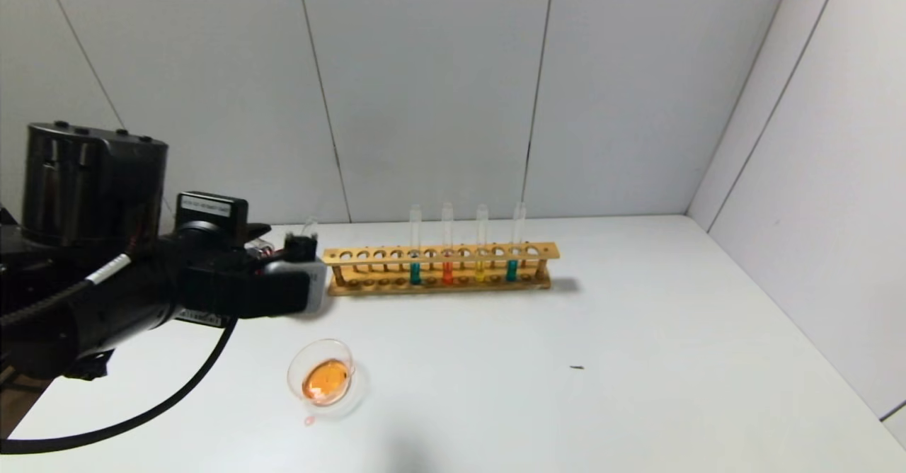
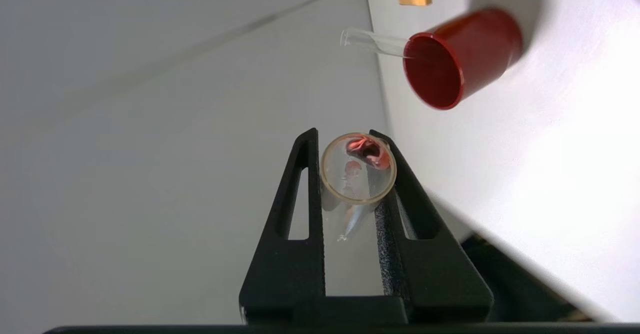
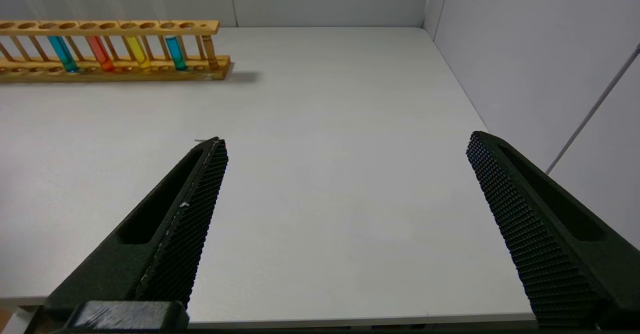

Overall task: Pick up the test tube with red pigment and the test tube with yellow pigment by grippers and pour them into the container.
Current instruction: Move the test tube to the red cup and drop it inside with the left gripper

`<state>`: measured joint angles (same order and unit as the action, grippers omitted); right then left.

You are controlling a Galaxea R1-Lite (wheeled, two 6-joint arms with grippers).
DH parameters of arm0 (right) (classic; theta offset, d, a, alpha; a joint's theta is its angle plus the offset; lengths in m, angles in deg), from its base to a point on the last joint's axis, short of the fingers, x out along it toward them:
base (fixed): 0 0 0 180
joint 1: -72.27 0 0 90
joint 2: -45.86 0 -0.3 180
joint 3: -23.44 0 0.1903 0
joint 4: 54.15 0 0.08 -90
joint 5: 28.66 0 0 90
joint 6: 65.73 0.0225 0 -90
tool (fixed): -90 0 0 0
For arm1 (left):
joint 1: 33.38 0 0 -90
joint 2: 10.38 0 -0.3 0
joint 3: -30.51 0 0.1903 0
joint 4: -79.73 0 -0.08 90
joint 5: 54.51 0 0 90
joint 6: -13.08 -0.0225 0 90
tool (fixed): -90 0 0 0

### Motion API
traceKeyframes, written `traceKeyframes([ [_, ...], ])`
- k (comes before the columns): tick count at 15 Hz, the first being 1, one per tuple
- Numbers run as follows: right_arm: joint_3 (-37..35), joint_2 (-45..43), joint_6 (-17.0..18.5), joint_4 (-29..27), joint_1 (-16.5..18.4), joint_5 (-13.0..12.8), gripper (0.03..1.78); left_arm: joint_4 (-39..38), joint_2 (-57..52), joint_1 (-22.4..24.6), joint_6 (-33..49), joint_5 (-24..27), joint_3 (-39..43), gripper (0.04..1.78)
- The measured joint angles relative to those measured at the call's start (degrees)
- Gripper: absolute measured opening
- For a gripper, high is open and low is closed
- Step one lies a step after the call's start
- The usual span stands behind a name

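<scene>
- Left gripper (image 2: 357, 174): fingers closed on a clear test tube (image 2: 358, 175), seen mouth-on from the wrist camera; only a red smear remains inside, so it reads as the test tube with red pigment, already emptied. In the head view the arm hangs above the table (image 1: 637, 331), just off the rack's left end.
- Dark red cup (image 2: 462, 56): beyond the left fingertips, opaque, standing on the table; a second empty glass tube (image 2: 372, 43) leans out of it. Judged to be the drop-off for spent tubes.
- Container (image 1: 322, 377): below and forward of the left gripper, well apart from it; holds a pool of orange liquid. A small drop lies on the table just beside its rim.
- Wooden rack (image 1: 439, 268): just right of the left gripper. Four tubes stand upright in it: teal (image 1: 415, 273), a spare red-pigment tube (image 1: 447, 272), the test tube with yellow pigment (image 1: 480, 270), teal (image 1: 512, 270).
- Right gripper (image 3: 345, 214): fingers spread wide, holding nothing, poised over bare table with the rack far ahead of its fingertips; not seen in the head view.
- Step in hand (judgement): the pours look done, given the orange mix; disposal of the emptied tube is under way.
- Next move (judgement): bring the held tube over the cup mouth, round end down, lower it beside the tube already there, then release. Risks: knocking that tube or tipping the cup.
</scene>
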<state>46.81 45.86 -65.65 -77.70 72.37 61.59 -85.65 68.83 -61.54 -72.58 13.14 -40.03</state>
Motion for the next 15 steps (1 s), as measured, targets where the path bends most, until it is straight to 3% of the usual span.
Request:
traceKeyframes([
  [3, 0.0, 0.0, 0.02, 0.0, 0.0, 0.0, 1.75, 11.17, -4.39, 1.56, 25.61, 2.62, -6.02, 0.34],
  [6, 0.0, 0.0, 0.02, 0.0, 0.0, 0.0, 1.75, 19.91, -7.11, 4.35, 50.91, 14.23, -11.4, 0.34],
  [8, 0.0, 0.0, 0.02, 0.0, 0.0, 0.0, 1.75, 19.55, -8.57, 8.53, 64.77, 22.87, -12.25, 0.34],
  [10, 0.0, 0.0, 0.02, 0.0, 0.0, 0.0, 1.75, 14.86, -9.42, 13.47, 71.08, 29.39, -9.94, 0.34],
  [15, 0.0, 0.0, 0.02, 0.0, 0.0, 0.0, 1.75, 3.66, -6.8, 26.01, 71.67, 45.02, -4.94, 0.34],
])
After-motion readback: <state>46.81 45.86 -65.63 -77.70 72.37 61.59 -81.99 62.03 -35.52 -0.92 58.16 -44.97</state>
